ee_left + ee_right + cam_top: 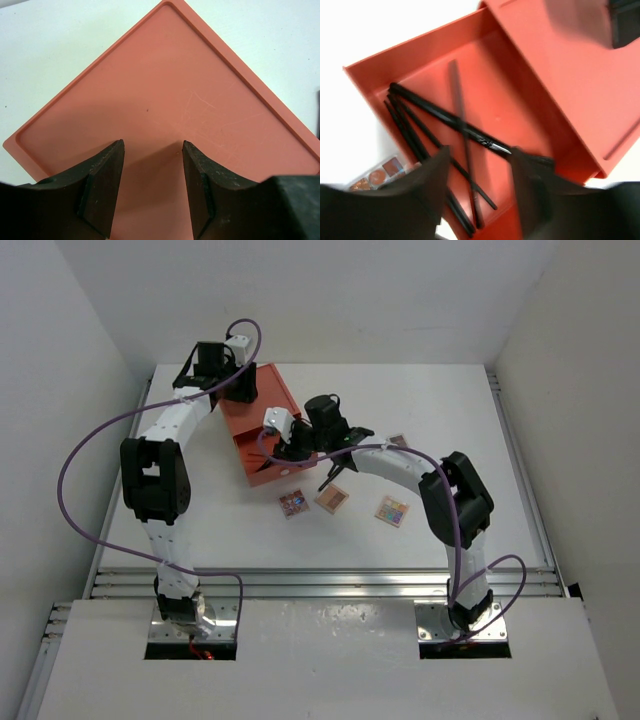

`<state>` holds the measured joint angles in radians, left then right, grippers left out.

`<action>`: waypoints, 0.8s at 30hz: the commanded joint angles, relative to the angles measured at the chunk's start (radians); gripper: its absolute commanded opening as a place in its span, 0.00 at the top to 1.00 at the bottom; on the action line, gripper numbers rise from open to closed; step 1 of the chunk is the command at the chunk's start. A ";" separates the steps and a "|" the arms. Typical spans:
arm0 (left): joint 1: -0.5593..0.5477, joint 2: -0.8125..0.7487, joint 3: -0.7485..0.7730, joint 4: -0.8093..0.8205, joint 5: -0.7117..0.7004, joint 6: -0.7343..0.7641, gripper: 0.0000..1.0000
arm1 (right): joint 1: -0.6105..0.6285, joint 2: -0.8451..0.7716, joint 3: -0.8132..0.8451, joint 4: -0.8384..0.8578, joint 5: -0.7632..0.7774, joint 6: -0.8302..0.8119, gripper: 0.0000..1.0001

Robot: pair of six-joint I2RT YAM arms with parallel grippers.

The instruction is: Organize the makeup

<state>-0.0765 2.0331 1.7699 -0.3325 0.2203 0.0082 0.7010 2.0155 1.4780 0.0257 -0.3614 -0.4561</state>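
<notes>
Three eyeshadow palettes lie closest, in a loose row on the counter (450, 410), nearer its near edge than its far edge. The left palette (293, 503) and middle palette (332, 498) sit just beside each other. The right palette (392, 510) is a bit apart, toward the right edge. All lie flat w/ pans up.

Just beyond the row, the drawer (255, 462) stands pulled out of the orange box (262, 410) toward the near edge. The makeup brushes (427, 106) lie inside it: thin, black, criss-crossed, most bunched toward one wall. One looks brownish and blurred, so I can't tell more about it. The right gripper (479, 157) hangs directly over the open drawer, fingers apart, nothing btwn them, brushes below.

A fourth palette (399, 441) sits farther back on the right-edge side of the right arm's forearm, well apart from the box.

The box sits in the far-left part of the counter, turned at an angle to the edges. The left gripper (152, 145) is at the box's top, over its far end, w/ fingers apart and nothing clamped. Its wrist view shows only the bare orange top w/ a raised rim and faint scratches. Can't tell if the tips touch that surface.
</notes>
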 commanded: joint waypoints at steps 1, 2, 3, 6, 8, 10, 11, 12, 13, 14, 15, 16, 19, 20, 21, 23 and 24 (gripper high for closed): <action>0.020 0.042 0.003 -0.074 -0.002 -0.027 0.44 | -0.003 -0.032 0.047 0.091 0.027 0.065 0.45; 0.020 0.042 0.003 -0.074 -0.002 -0.027 0.44 | -0.003 -0.038 0.050 0.149 0.039 0.129 0.43; 0.020 0.042 0.003 -0.074 -0.002 -0.027 0.44 | -0.005 -0.046 0.041 0.175 0.085 0.158 0.39; 0.020 0.042 0.003 -0.074 -0.002 -0.027 0.44 | -0.043 -0.083 0.007 0.308 0.255 0.372 0.35; 0.020 0.042 0.003 -0.074 -0.002 -0.027 0.44 | -0.058 -0.115 -0.031 0.328 0.415 0.548 0.35; 0.020 0.042 0.003 -0.074 -0.002 -0.027 0.44 | -0.086 -0.164 -0.099 0.307 0.537 0.732 0.35; 0.020 0.042 0.003 -0.074 -0.002 -0.027 0.44 | -0.090 -0.175 -0.116 0.218 0.737 0.845 0.35; 0.020 0.042 0.003 -0.074 -0.002 -0.027 0.44 | -0.092 -0.188 -0.125 0.177 0.798 0.870 0.35; 0.020 0.042 0.013 -0.074 -0.002 -0.027 0.44 | -0.090 -0.184 -0.120 0.081 0.946 0.885 0.33; 0.020 0.042 0.013 -0.074 -0.002 -0.027 0.44 | -0.092 -0.182 -0.110 -0.022 0.979 0.984 0.33; 0.020 0.042 0.013 -0.074 0.007 -0.027 0.44 | -0.106 -0.164 -0.073 -0.099 1.018 1.019 0.33; 0.020 0.042 0.013 -0.074 0.007 -0.027 0.44 | -0.113 -0.158 -0.065 -0.190 1.020 1.051 0.33; 0.020 0.052 0.013 -0.074 0.007 -0.027 0.44 | -0.149 -0.124 -0.056 -0.329 0.984 1.270 0.39; 0.020 0.052 0.013 -0.074 0.007 -0.027 0.44 | -0.156 -0.110 -0.056 -0.343 0.946 1.301 0.44; 0.020 0.052 0.013 -0.074 0.007 -0.027 0.44 | -0.175 -0.092 -0.053 -0.354 0.938 1.380 0.47; 0.020 0.052 0.013 -0.074 0.007 -0.027 0.44 | -0.187 -0.060 -0.042 -0.394 0.873 1.425 0.49; 0.020 0.052 0.013 -0.074 0.007 -0.027 0.44 | -0.199 -0.034 -0.033 -0.395 0.856 1.460 0.49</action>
<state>-0.0765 2.0407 1.7790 -0.3305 0.2207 0.0059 0.5240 1.9289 1.3975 -0.2604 0.5278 0.7956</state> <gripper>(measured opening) 0.558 0.512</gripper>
